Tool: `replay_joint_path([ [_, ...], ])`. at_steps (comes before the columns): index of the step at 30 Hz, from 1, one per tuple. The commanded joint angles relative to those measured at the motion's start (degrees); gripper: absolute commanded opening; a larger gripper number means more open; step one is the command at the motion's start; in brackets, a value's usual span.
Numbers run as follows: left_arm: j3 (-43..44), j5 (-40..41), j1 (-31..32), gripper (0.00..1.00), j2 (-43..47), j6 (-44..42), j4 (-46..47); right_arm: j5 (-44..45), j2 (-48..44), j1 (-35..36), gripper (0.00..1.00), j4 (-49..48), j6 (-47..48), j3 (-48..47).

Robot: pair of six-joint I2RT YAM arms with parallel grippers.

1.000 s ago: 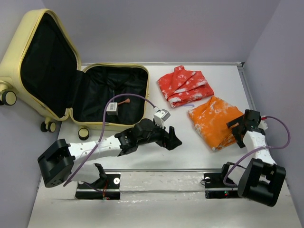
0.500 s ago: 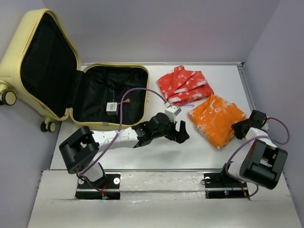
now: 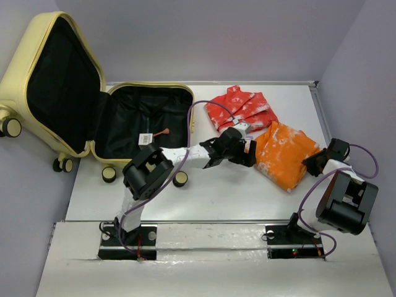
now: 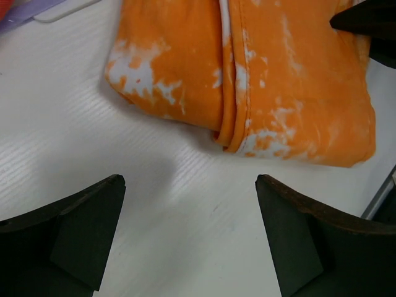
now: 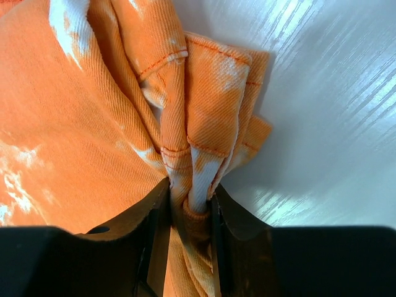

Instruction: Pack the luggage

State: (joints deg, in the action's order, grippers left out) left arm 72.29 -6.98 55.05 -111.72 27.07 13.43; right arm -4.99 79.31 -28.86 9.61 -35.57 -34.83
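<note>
A white table (image 3: pixel 235 195) with a faintly ribbed top stands between plain lilac-grey walls: a back wall (image 3: pixel 216 37), a right wall (image 3: pixel 365 68) and a left wall (image 3: pixel 25 210). Soft, even light shines off the metal strip (image 3: pixel 210 234) along its near edge.

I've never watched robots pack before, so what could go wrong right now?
The right fingers pinch only a bunched corner of the orange cloth, so it may slip out or unfold when lifted. The open left fingers sit just short of its folded edge and might push it instead.
</note>
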Motion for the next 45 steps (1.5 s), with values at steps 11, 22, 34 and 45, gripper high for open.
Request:
replay_joint_path([
  [11, 22.3, -11.7, -2.0, 0.99, -16.6, -2.3, -4.6, -1.6, -0.1, 0.4, 0.20, -1.3, 3.8, 1.4],
  [22, 24.8, -6.7, 0.5, 0.86, -23.4, -1.2, -5.1, -4.5, -2.5, 0.9, 0.20, -3.4, 2.4, 4.1],
  [34, 17.3, -7.7, 1.8, 0.06, -11.1, -0.2, 2.7, -9.7, -11.6, 0.9, 0.11, -5.5, -1.5, 7.1],
  [45, 9.7, -9.0, 0.6, 0.06, 9.8, -0.8, 2.4, -17.5, -32.8, 8.0, 0.07, 1.1, -4.2, 0.3],
])
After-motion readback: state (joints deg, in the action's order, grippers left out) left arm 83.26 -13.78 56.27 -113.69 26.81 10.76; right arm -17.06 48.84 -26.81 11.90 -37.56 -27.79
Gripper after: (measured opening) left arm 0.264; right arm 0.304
